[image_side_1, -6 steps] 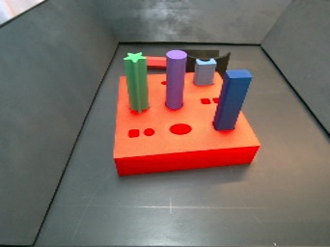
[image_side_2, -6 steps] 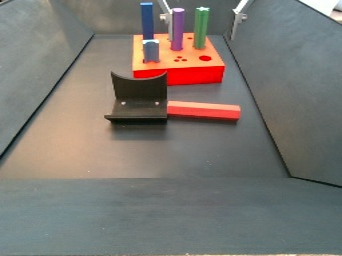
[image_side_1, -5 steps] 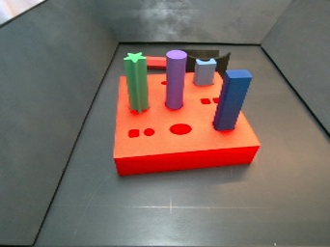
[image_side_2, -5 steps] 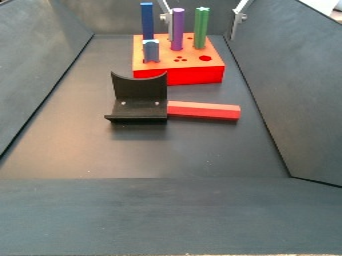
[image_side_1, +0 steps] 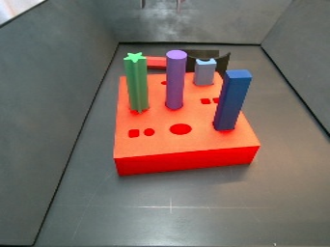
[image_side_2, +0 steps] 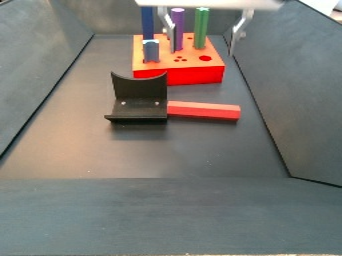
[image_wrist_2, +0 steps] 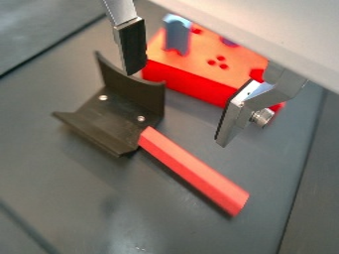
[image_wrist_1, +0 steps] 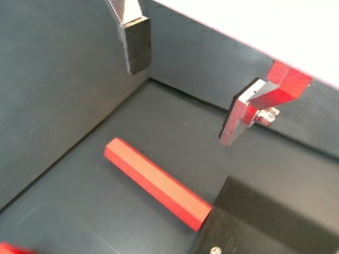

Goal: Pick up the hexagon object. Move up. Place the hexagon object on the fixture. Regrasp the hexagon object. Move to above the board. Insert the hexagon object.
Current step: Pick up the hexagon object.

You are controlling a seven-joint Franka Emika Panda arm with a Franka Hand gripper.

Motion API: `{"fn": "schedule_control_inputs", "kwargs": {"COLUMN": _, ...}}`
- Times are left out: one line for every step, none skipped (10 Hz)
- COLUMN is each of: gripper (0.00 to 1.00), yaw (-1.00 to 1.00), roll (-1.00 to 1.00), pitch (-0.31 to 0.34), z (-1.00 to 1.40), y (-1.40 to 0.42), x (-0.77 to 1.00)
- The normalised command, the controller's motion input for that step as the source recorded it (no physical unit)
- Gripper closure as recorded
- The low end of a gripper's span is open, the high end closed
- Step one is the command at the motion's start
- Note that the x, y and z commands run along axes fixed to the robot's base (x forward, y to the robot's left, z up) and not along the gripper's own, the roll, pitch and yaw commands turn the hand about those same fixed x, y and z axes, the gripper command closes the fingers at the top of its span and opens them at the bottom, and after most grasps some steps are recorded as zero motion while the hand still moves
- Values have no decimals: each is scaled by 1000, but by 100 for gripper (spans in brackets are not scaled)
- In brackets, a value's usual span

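The fingers are flat silver plates with dark pads, spread wide apart with nothing between them; in both wrist views the gripper hangs in the air above the floor, clear of every piece. In a side view the gripper shows only at the top edge of the picture, high above the hexagon object, its finger plates reaching down away from the upright pegs. The hexagon object lies flat on the dark floor, just beside the fixture, its near end close to the fixture's base plate; whether the two touch I cannot tell. In a wrist view the hexagon object runs slantwise away from the fixture, and the board stands behind them. On the board, seen in a side view, stand a green star-topped peg, a purple round peg, a blue square peg and a short grey-blue peg, with small holes open in the board's front part.
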Motion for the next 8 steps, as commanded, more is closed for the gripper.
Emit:
{"fn": "schedule_control_inputs", "kwargs": {"gripper": 0, "yaw": -1000, "roll": 0, "pitch": 0, "z": -343, "y": 0, "x": 3}}
{"fn": "schedule_control_inputs", "kwargs": {"gripper": 0, "yaw": -1000, "roll": -3, "pitch": 0, "z": -329, "y": 0, "x": 26}}
{"fn": "schedule_control_inputs", "kwargs": {"gripper": 0, "yaw": -1000, "roll": -3, "pitch": 0, "z": -329, "y": 0, "x": 29}}
{"fn": "schedule_control_inputs", "kwargs": {"gripper": 0, "yaw": -1000, "roll": -7, "pitch": 0, "z": -320, "y": 0, "x": 23}}
{"fn": "schedule_control_inputs", "kwargs": {"gripper": 0, "yaw": -1000, "roll": -7, "pitch": 0, "z": -214, "y": 0, "x": 0}}
{"fn": "schedule_control_inputs", "kwargs": {"gripper": 0, "yaw": -1000, "roll": 0, "pitch": 0, "z": -140, "y": 0, "x": 0}}
{"fn": "schedule_control_inputs", "kwargs": {"gripper": 0, "yaw": -1000, "roll": 0, "pitch": 0, "z": -134, "y": 0, "x": 0}}
{"fn": "schedule_control_inputs", "kwargs": {"gripper": 0, "yaw": -1000, "roll": 0, "pitch": 0, "z": -126, "y": 0, "x": 0}}
